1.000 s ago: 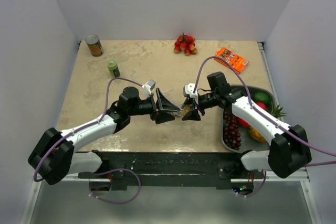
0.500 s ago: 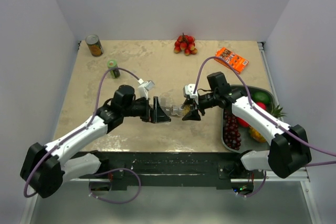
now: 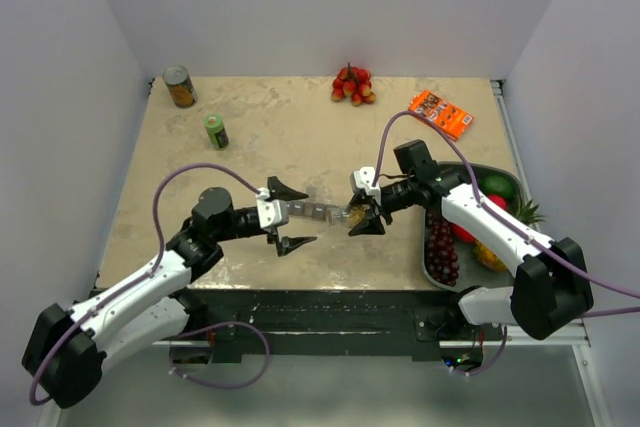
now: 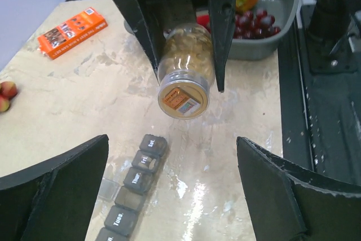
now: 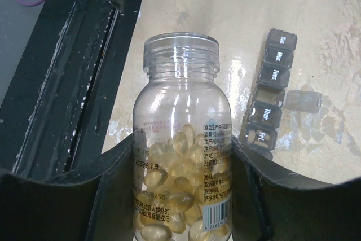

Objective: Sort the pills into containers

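Right gripper (image 3: 364, 217) is clamped on a clear pill bottle (image 5: 180, 139). The bottle lies close to horizontal in the fingers, neck pointing toward the left arm, with yellow pills (image 5: 172, 193) pooled inside. The top is capped. The left wrist view just shows a round end with an orange sticker on it.

Left gripper (image 3: 308, 217) has its fingers spread wide with nothing in them, facing the bottle.

The grey pill organiser (image 4: 133, 180) lies flat on the worktop (image 3: 260, 137) near the middle of the near edge, between the two grippers — the bottle's neck is near its right-hand end. Day labels on the lids; one compartment around the middle has its lid (image 5: 302, 100) flipped open, and the rest look shut.

Other stuff:
- tin can (image 3: 179, 86) in the far-left corner
- green bottle (image 3: 215, 130) a bit nearer than the can
- red fruit (image 3: 351, 84) at the far edge
- orange box (image 3: 440, 113) toward the far-right corner
- grey tray (image 4: 271, 46) of fruit along the right edge
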Tool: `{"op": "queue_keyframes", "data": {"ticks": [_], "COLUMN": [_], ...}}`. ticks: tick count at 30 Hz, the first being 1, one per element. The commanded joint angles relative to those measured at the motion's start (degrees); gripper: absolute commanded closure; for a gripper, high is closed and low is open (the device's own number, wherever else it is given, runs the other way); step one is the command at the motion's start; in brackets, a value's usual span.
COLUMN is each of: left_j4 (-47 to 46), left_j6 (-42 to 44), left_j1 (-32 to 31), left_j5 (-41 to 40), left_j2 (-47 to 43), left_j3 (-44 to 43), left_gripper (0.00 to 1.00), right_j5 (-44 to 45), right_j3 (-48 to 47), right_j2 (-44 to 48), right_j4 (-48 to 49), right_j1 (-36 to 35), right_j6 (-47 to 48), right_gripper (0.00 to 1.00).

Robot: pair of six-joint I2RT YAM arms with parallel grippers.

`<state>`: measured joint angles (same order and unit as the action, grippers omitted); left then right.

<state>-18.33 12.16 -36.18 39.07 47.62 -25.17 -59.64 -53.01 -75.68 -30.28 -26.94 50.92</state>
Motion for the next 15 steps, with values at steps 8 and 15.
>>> {"op": "queue_keyframes", "data": {"ticks": [8, 15], "left_j4": [-12.16, -9.01], "left_j6": [7.00, 5.85], "left_j1": [-4.77, -6.00], "left_j5": [3.74, 3.21], "left_j2": [11.09, 15.66], "left_j3": [-5.77, -9.10], "left_gripper": [0.06, 0.26], "right_j5": [-3.12, -3.21], "right_j3": [-0.95, -0.95], "right_j2": [0.18, 0.36], "right_j4": [-1.09, -1.18], "right_j1": [0.04, 0.04], "right_j6": [2.52, 2.43], "right_gripper": [1.00, 1.00]}}
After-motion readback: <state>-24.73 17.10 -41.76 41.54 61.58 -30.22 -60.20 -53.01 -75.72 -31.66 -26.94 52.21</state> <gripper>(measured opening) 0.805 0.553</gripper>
